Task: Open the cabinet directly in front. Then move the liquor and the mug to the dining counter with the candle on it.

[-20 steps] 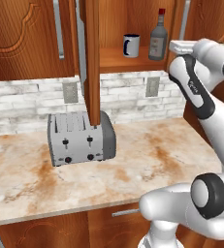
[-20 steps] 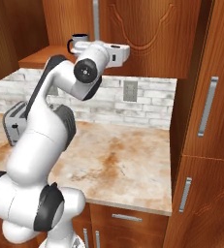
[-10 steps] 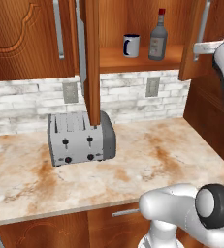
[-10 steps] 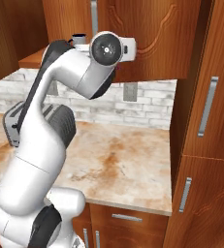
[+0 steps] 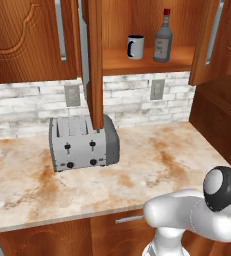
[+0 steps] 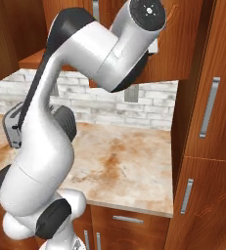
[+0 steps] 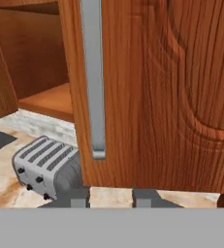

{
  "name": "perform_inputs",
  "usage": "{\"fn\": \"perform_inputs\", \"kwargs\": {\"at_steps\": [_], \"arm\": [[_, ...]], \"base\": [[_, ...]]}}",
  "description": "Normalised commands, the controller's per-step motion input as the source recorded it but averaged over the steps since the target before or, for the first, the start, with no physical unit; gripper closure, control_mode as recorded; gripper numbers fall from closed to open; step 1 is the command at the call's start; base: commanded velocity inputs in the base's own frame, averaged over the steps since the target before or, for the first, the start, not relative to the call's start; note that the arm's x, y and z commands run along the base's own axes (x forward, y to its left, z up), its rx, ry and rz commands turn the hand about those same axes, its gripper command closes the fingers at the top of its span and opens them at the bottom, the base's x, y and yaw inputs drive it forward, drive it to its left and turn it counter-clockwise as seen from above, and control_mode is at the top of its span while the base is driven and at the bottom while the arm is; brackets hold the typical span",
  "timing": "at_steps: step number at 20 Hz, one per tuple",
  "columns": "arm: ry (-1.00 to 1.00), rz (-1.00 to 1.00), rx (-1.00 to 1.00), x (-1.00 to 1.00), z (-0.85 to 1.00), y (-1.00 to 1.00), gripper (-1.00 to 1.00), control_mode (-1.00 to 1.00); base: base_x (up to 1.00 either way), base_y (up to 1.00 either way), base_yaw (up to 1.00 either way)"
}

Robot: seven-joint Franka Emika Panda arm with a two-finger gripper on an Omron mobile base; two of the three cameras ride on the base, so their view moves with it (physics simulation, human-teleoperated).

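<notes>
The cabinet is standing with both doors swung out, its shelf showing above the veined table. The silver toaster is sitting on that table under the left door's edge. On the shelf the liquor is standing upright just right of the mug, apart. In the hand view the fingers are facing the right door beside its bar handle, narrowly parted, gripping nothing

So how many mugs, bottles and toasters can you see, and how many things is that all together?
Mug: 1
Liquor bottle: 1
Toaster: 1
Total: 3
</notes>
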Motion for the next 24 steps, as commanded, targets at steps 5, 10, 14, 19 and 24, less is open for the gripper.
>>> {"fn": "perform_inputs", "kwargs": {"at_steps": [5,10,14,19,24], "arm": [[-0.31,0.13,-0.06,-1.00,-1.00,0.04,-1.00,-1.00],[-0.22,0.16,-0.09,-1.00,-1.00,0.67,-1.00,-1.00],[-0.09,0.16,0.00,-1.00,-1.00,1.00,-1.00,-1.00],[-0.43,-0.17,-0.13,-0.17,0.10,0.78,-1.00,-1.00],[-0.34,-0.29,-0.25,0.00,0.42,0.99,-1.00,-1.00]], "base": [[0.00,0.00,0.00],[0.00,0.00,0.00],[0.00,0.00,0.00],[0.00,0.00,0.00],[0.00,0.00,0.00]]}}
